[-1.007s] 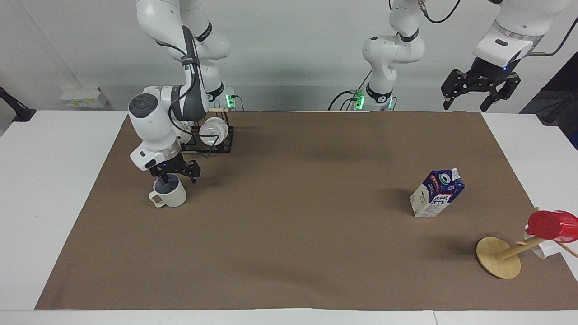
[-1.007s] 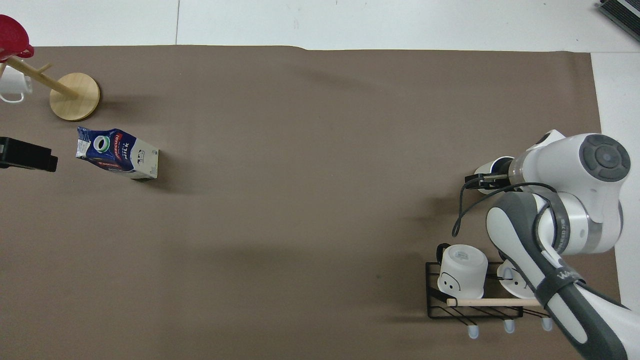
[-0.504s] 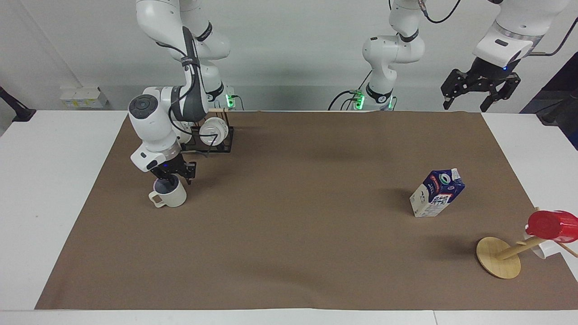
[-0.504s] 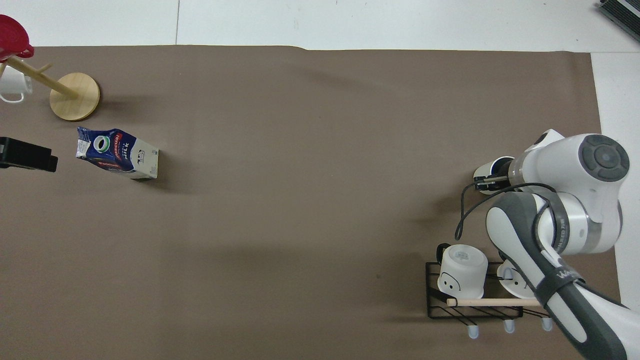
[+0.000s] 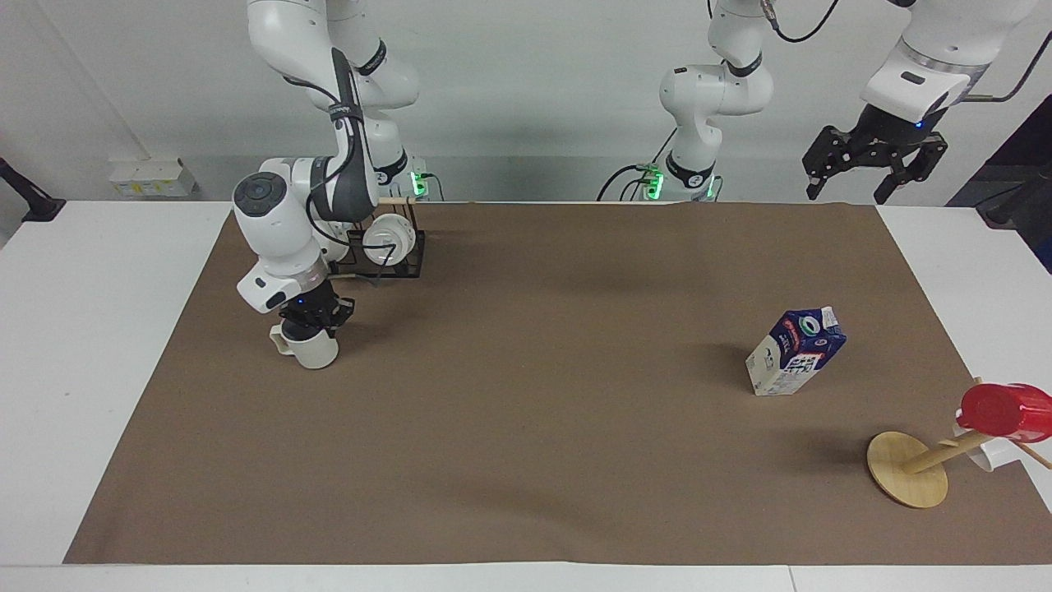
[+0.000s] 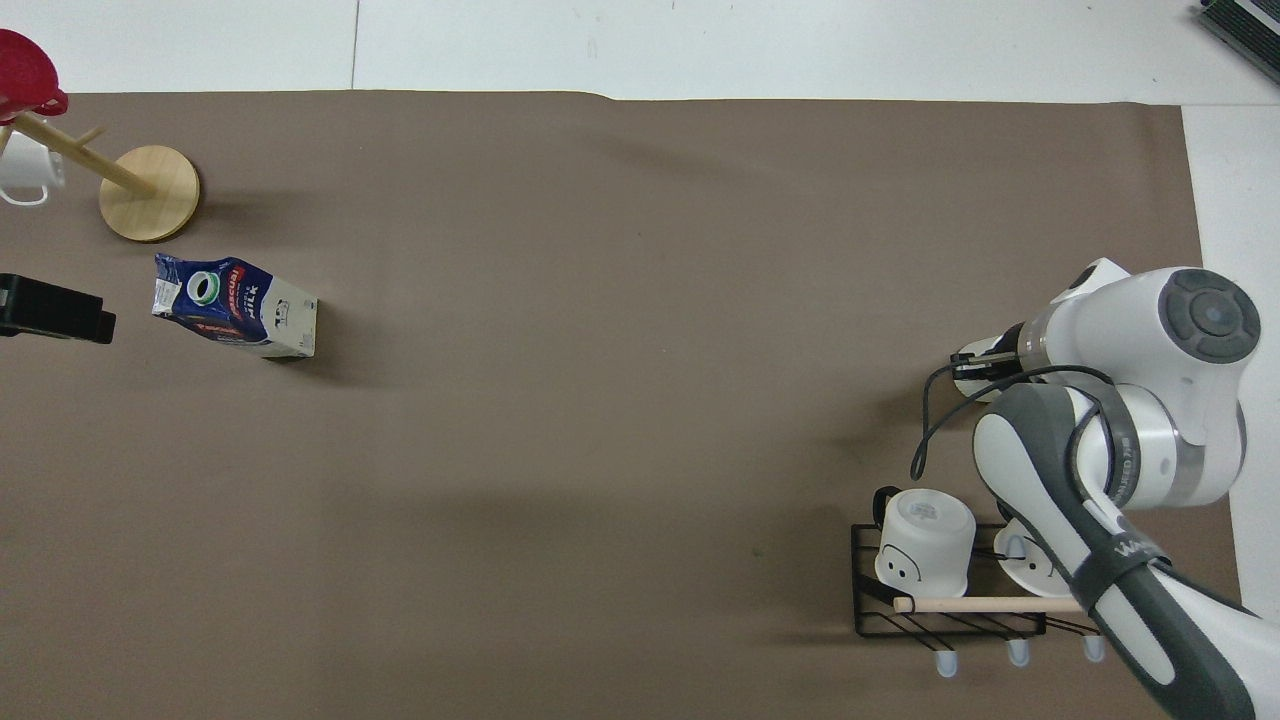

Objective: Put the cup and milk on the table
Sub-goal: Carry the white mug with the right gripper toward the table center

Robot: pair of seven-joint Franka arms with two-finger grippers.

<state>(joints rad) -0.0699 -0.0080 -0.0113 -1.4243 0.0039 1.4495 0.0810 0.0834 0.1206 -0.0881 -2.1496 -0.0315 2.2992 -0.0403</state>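
The cream-beige cup [image 5: 312, 352] is on the brown mat [image 5: 534, 427] of the table, at the right arm's end, its handle pointing toward that end. My right gripper [image 5: 313, 319] is down on the cup's mouth and shut on its rim; I cannot tell whether the cup rests on the mat or hangs just above it. In the overhead view only a sliver of the cup [image 6: 968, 357] shows beside the right gripper [image 6: 990, 366]. The milk carton [image 5: 795, 352] stands on the mat at the left arm's end, also in the overhead view [image 6: 236, 306]. My left gripper [image 5: 874, 168] waits open, high over the mat's corner.
A black wire rack [image 5: 407, 265] with two white mugs stands close to the cup, nearer to the robots [image 6: 950, 610]. A wooden mug tree [image 5: 906, 479] carrying a red cup [image 5: 1007, 409] and a white mug [image 6: 24, 168] stands farther out than the carton.
My right gripper came down from just above the cup and closed its spread fingers on the rim. The cup shifted slightly toward the robots. The left arm and carton stayed still.
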